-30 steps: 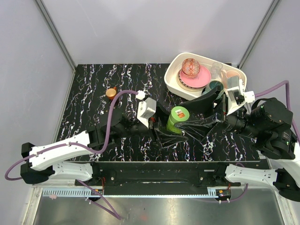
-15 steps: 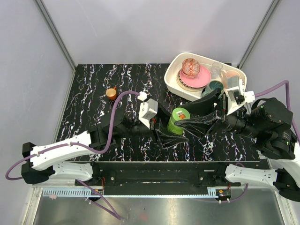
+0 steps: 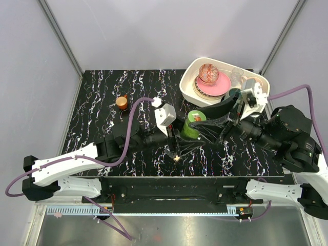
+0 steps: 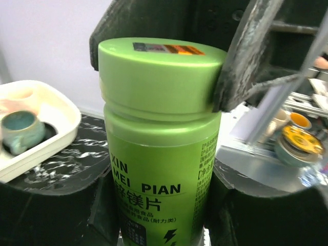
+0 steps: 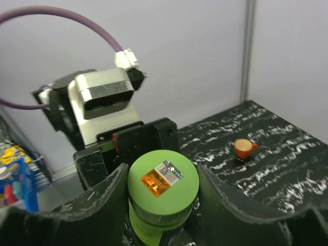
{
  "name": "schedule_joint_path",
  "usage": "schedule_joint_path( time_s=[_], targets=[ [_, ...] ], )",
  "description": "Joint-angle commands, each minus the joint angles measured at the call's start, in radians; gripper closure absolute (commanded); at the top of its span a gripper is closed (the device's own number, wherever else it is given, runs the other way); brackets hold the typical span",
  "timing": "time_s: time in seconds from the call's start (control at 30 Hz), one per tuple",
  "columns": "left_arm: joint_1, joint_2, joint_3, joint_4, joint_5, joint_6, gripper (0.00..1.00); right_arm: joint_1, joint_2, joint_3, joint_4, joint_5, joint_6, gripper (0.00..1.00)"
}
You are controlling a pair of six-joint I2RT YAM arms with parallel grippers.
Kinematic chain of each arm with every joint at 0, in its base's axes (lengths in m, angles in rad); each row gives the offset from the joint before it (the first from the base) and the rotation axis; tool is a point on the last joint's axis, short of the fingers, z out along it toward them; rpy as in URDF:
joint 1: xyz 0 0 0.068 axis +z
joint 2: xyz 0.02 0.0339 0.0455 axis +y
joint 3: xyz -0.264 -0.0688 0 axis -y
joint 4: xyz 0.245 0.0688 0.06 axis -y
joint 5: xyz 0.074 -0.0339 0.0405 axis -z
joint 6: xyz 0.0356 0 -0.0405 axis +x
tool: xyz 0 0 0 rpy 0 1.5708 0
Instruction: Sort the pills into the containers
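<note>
- The green bottle (image 4: 159, 174), which we take to hold the pills, is upright over the middle of the worktop (image 3: 102, 102), near the white tray (image 3: 190, 92). Its base is hidden, but it is held in the air, clear of the worktop. We cannot find the dark pill box in any view.
- The left gripper (image 3: 187, 137) pinches the bottle's body, one finger on each side. The right gripper (image 5: 162, 174) is closed around the cap (image 4: 161, 77), its fingers touching the rim on both sides.
- We judge that the cap is about to be twisted off. If the left hold is too light, the body will turn with the cap. An uneven pull could tip the bottle and scatter pills across the worktop.
- A second ago the right gripper was spread wide of the cap, and it has now closed on it. The left arm has pushed forward, and the bottle is slightly nearer the tray. The orange cup (image 3: 121, 101) has not moved.
</note>
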State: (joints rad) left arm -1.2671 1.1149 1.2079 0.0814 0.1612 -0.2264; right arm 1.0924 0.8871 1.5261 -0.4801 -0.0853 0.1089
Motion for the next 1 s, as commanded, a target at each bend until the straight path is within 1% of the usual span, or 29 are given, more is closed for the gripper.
schedule_joint_path(
  time_s=[0.0, 0.03, 0.07, 0.1, 0.13, 0.2, 0.23, 0.27, 0.3, 0.33, 0.37, 0.4, 0.5, 0.6, 0.7, 0.73, 0.77, 0.87, 0.97],
  targets=[
    [-0.003, 0.0, 0.131, -0.032, -0.276, 0.058, 1.0, 0.0, 0.068, 0.049, -0.058, 0.229, -0.011, 0.94],
    [-0.003, 0.016, 0.145, -0.052, -0.357, 0.085, 1.0, 0.001, 0.082, 0.063, -0.064, 0.264, -0.011, 0.94],
    [-0.003, 0.023, 0.156, -0.058, -0.399, 0.094, 1.0, 0.0, 0.114, 0.095, -0.08, 0.338, -0.011, 0.94],
    [-0.003, 0.031, 0.182, -0.061, -0.435, 0.108, 1.0, 0.001, 0.131, 0.112, -0.087, 0.373, -0.012, 0.94],
    [-0.003, 0.049, 0.194, -0.063, -0.515, 0.142, 1.0, 0.001, 0.148, 0.129, -0.091, 0.409, -0.015, 0.94],
    [-0.003, 0.081, 0.241, -0.054, -0.589, 0.197, 1.0, 0.001, 0.191, 0.173, -0.098, 0.517, -0.031, 0.94],
    [-0.003, 0.095, 0.26, -0.049, -0.664, 0.215, 1.0, 0.003, 0.226, 0.187, -0.098, 0.557, -0.035, 0.94],
    [-0.002, 0.109, 0.277, -0.045, -0.699, 0.22, 1.0, 0.001, 0.243, 0.218, -0.098, 0.634, -0.038, 0.94],
    [-0.003, 0.135, 0.291, -0.023, -0.733, 0.273, 1.0, 0.001, 0.26, 0.235, -0.097, 0.668, -0.047, 0.94],
    [-0.003, 0.149, 0.318, -0.011, -0.786, 0.297, 1.0, 0.001, 0.291, 0.253, -0.097, 0.697, -0.051, 0.94],
    [-0.003, 0.163, 0.331, 0.001, -0.811, 0.315, 1.0, 0.001, 0.306, 0.29, -0.097, 0.743, -0.051, 0.94],
    [-0.003, 0.192, 0.347, 0.021, -0.854, 0.352, 1.0, 0.001, 0.32, 0.308, -0.094, 0.759, -0.055, 0.94],
    [-0.003, 0.242, 0.401, 0.038, -0.914, 0.403, 1.0, 0.001, 0.365, 0.377, -0.086, 0.791, -0.048, 0.94],
    [-0.003, 0.261, 0.42, 0.049, -0.924, 0.42, 1.0, 0.001, 0.38, 0.42, -0.069, 0.78, -0.041, 0.9],
    [-0.005, 0.25, 0.403, 0.05, -0.908, 0.408, 1.0, 0.0, 0.371, 0.427, -0.048, 0.707, -0.04, 0.69],
    [-0.005, 0.244, 0.394, 0.05, -0.904, 0.403, 1.0, 0.0, 0.354, 0.413, -0.032, 0.641, -0.041, 0.62],
    [-0.005, 0.237, 0.372, 0.052, -0.901, 0.397, 1.0, 0.001, 0.342, 0.401, -0.022, 0.607, -0.043, 0.49],
    [-0.005, 0.201, 0.332, 0.058, -0.879, 0.371, 1.0, 0.001, 0.287, 0.347, 0.029, 0.475, -0.043, 0.36],
    [-0.005, 0.163, 0.286, 0.054, -0.853, 0.34, 1.0, 0.0, 0.239, 0.312, 0.06, 0.385, -0.041, 0.3]
  ],
)
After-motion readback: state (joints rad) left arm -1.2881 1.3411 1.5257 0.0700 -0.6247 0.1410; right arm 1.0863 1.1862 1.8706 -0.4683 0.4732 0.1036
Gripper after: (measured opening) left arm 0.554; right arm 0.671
